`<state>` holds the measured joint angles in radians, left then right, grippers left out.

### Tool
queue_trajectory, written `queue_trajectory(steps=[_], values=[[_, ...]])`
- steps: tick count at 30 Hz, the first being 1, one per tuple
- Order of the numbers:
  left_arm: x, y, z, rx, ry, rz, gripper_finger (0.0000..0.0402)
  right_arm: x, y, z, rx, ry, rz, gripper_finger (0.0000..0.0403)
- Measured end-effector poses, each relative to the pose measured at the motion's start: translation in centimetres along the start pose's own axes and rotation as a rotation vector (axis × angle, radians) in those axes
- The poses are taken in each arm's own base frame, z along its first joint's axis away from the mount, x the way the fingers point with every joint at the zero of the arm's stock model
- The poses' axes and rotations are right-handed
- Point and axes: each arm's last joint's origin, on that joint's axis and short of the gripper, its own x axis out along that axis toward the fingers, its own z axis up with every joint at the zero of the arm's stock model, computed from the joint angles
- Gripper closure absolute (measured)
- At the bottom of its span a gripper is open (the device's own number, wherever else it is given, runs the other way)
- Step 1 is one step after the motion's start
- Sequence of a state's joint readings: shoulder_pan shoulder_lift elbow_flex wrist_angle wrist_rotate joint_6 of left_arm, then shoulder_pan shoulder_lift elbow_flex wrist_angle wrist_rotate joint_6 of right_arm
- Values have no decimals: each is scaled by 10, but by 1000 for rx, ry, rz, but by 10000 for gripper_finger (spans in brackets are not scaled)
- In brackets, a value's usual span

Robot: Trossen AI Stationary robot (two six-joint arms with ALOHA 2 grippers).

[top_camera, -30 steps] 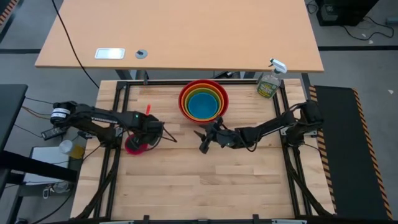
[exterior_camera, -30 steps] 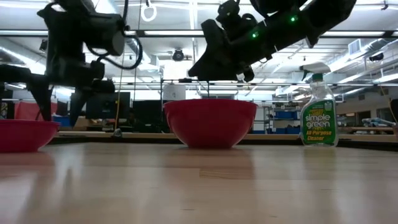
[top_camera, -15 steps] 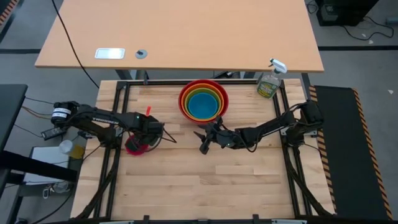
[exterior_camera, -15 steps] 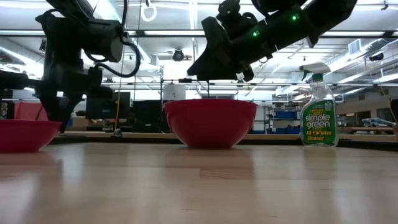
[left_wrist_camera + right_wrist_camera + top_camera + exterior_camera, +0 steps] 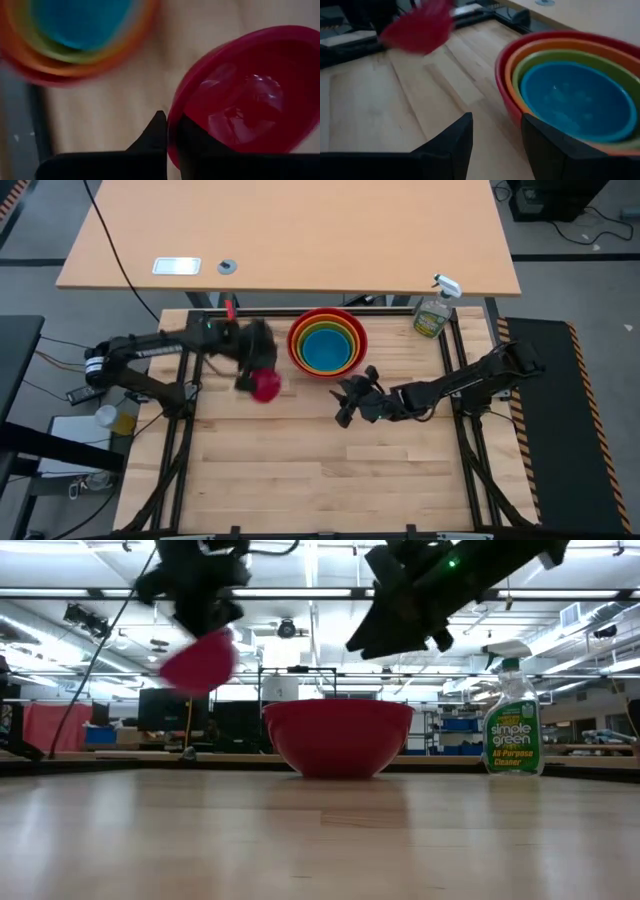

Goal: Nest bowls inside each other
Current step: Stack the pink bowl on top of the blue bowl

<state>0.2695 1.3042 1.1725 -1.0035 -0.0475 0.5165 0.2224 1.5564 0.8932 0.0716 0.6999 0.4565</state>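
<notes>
The right pincer [image 5: 343, 402] hangs nearest, above bare wood of the counter [image 5: 330, 480], just in front of the stack; its fingers stand apart with nothing between them.

Beyond it to the left, the left pincer [image 5: 262, 370] is closed on the rim of the small magenta bowl [image 5: 265, 385], one finger inside the wall and one outside, as the left wrist view shows. The bowl is clear of the counter, tilted, just beside the nested stack [image 5: 328, 343] and not yet over it. That stack, red outermost, then orange, green and blue, sits toward the far edge.

The bowl looks like thin, glossy plastic: probably light and stiff, but slick, so a one-sided rim pinch may let it swing or slip. The rim seems the only sensible place to hold it.

Room is fair. The blue bowl's hollow is open from above, and the approach from the left is free. The spray bottle [image 5: 433, 310] stands well apart at the far right corner. The counter's far edge lies just behind the stack, so any overshoot is best avoided there.
</notes>
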Motion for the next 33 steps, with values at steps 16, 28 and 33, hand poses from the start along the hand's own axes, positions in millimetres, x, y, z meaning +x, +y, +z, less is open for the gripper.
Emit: queue_trajectory(steps=[16,28,33], values=[[47,130,68,-362,-52,124,384,1,0,-19,40,218,108,229],[131,156,86,-324,-25,68,366,-21,-7,-24,18,280,7,229],[131,153,95,-267,-92,43,280,-22,-8,-23,18,274,0,229]])
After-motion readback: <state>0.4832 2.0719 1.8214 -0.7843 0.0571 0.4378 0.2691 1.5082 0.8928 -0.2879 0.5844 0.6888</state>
